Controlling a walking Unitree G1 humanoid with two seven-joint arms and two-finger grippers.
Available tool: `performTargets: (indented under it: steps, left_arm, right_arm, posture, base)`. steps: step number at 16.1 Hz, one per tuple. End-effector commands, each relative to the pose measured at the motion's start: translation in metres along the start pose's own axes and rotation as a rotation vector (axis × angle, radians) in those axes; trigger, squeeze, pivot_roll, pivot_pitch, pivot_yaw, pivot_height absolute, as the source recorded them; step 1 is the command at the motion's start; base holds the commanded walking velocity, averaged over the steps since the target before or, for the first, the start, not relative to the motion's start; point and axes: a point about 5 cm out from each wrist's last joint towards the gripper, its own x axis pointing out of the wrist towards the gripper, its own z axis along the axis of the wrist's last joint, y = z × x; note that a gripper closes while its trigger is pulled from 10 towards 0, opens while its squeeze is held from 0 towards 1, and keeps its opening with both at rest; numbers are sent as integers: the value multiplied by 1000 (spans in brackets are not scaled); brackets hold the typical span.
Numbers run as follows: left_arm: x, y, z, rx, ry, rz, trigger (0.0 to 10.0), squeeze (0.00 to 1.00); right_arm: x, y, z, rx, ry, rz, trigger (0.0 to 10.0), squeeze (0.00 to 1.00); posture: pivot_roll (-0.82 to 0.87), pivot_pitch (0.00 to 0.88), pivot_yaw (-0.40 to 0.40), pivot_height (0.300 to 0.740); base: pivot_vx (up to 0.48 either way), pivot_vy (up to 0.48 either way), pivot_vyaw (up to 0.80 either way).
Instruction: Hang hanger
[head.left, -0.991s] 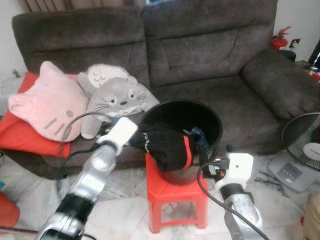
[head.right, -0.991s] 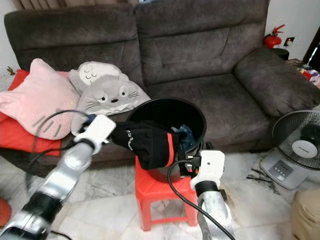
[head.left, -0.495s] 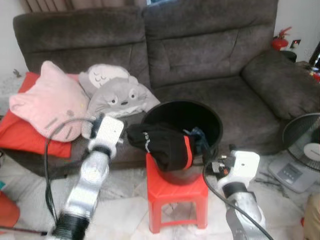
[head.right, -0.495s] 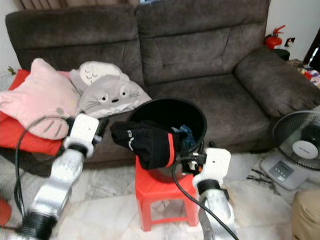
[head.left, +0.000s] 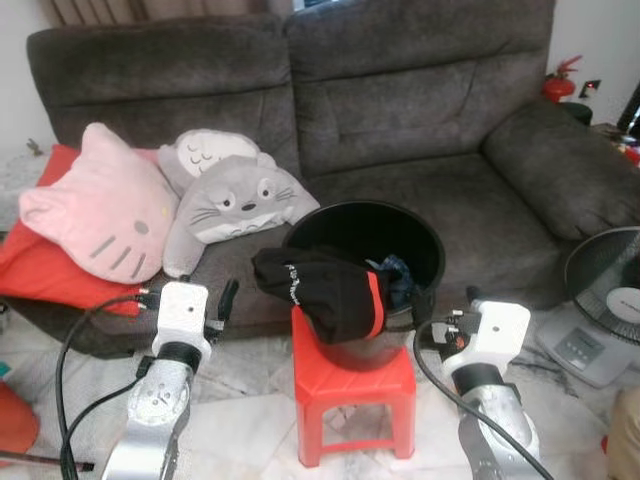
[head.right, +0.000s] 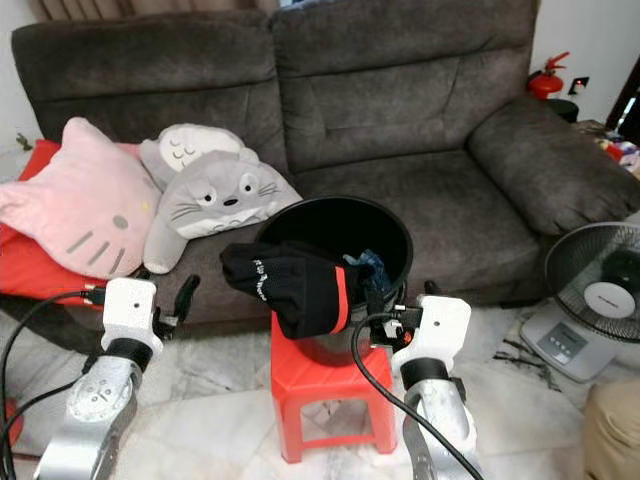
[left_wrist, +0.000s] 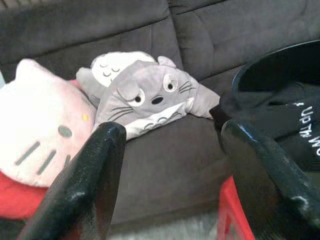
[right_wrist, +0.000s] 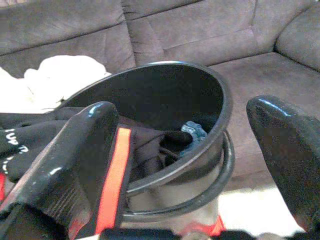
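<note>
A black bucket stands on a red stool in front of the sofa. Over its near rim hangs a black garment with a red stripe, and a blue cloth lies inside. My left gripper hovers low, left of the stool, apart from the garment; in the left wrist view the left gripper is open and holds nothing. My right gripper sits just right of the bucket, and in the right wrist view the right gripper is open toward the rim, holding nothing.
A dark brown sofa fills the back. On its left side lie a pink cat cushion, a grey plush cushion and a red cushion. A floor fan stands at the right on the pale tiled floor.
My left gripper has drawn back from the garment, to the left; the garment stays draped over the bucket's rim. My right gripper has shifted slightly right.
</note>
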Motion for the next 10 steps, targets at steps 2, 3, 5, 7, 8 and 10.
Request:
performTargets:
  steps: [2, 3, 5, 7, 8, 10]
  left_arm:
    - [6, 2, 10, -31, -42, 19, 10000, 0]
    - [6, 0, 10, -33, -42, 17, 10000, 0]
    - [7, -2, 11, -39, -46, 11, 10000, 0]
    - [9, -4, 12, -39, -47, 2, 10000, 0]
    - [10, -6, 13, -40, -50, -2, 10000, 0]
    - [12, -7, 14, -43, -55, -8, 10000, 0]
  right_arm:
    - [2, 6, 5, -20, -14, 35, 10000, 0]
    - [2, 6, 5, -34, -15, 44, 10000, 0]
    - [1, 7, 6, -35, -19, 51, 10000, 0]
    - [2, 7, 5, -35, -17, 53, 10000, 0]
    - [2, 8, 5, -7, -22, 46, 10000, 0]
    - [3, 8, 5, -11, -15, 48, 10000, 0]
  posture:
    - [-83, 0, 92, 740]
    - [-84, 0, 91, 740]
    - [-85, 0, 90, 740]
    - [-82, 0, 88, 740]
    - [-82, 0, 88, 740]
    - [-80, 0, 86, 740]
  base:
    - [0, 0, 0]
    - [0, 0, 0]
    - [0, 0, 284]
    - [257, 0, 550]
    - [300, 0, 0]
    - [309, 0, 0]
